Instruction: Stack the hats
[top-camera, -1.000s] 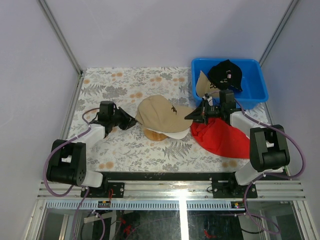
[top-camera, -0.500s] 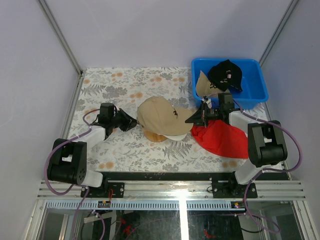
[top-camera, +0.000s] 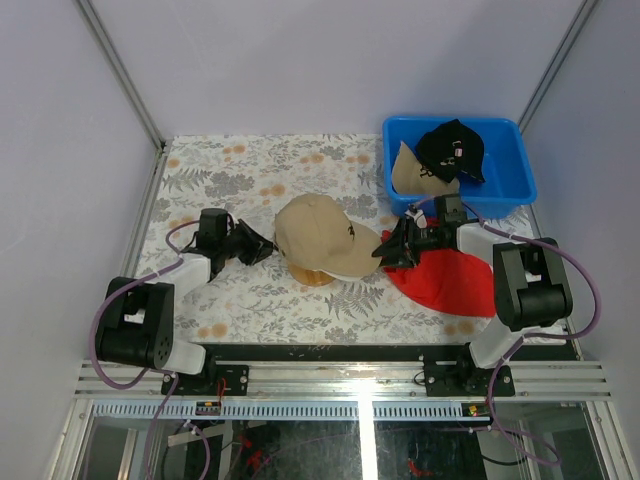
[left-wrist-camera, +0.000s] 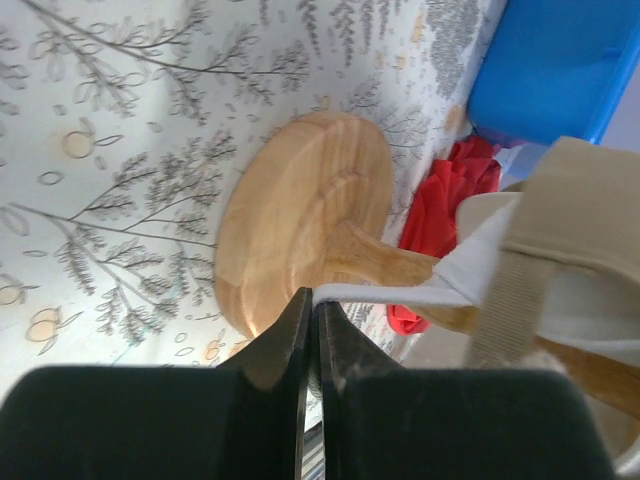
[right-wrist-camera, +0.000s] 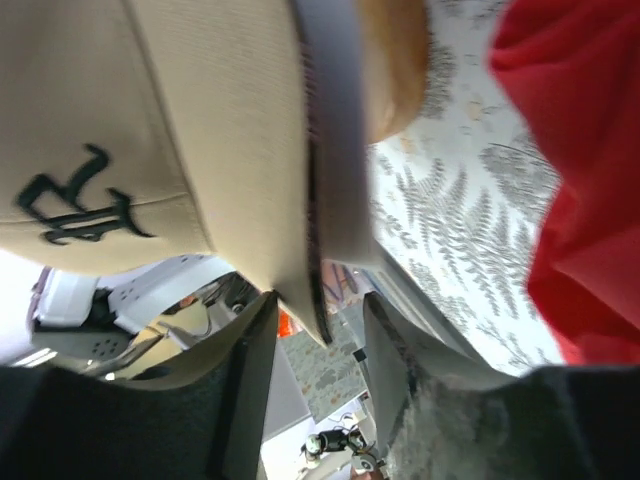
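Observation:
A tan cap with a dark logo sits on top of a white cap on the wooden stand at mid-table. My left gripper is at the caps' left side, shut on the white cap's thin back edge. My right gripper is open, and the tan cap's brim lies between its fingers, above the white brim. A black cap and a second tan cap lie in the blue bin.
A red cloth lies on the table under my right arm and shows beside the stand's base in the left wrist view. The blue bin stands at the back right corner. Grey walls close in the table.
My right gripper has moved nearer and slightly left with the tan brim. The tan cap has settled lower over the white cap. My left gripper has barely moved.

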